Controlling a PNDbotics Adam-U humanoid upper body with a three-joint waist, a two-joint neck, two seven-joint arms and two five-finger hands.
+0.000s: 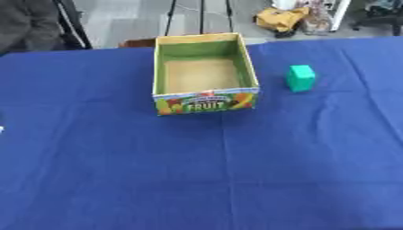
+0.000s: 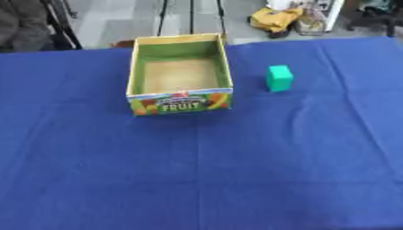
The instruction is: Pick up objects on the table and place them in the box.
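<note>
Neither robot hand appears in either eye view, so whether their fingers are spread, curled or holding anything cannot be told. The box (image 1: pixel 205 74), an open cardboard carton with green inner walls, a tan floor and the word FRUIT on its near face, stands at the far middle of the blue tablecloth (image 1: pixel 236 170). A green block (image 1: pixel 300 77) stands upright to its right, apart from it. Beyond the table lies grey floor with a yellow bundle (image 2: pixel 273 19), hard to make out.

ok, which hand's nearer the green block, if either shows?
Neither hand shows, so cannot tell. The green block stands right of the box, on the robot's right side, so probably the right.
</note>
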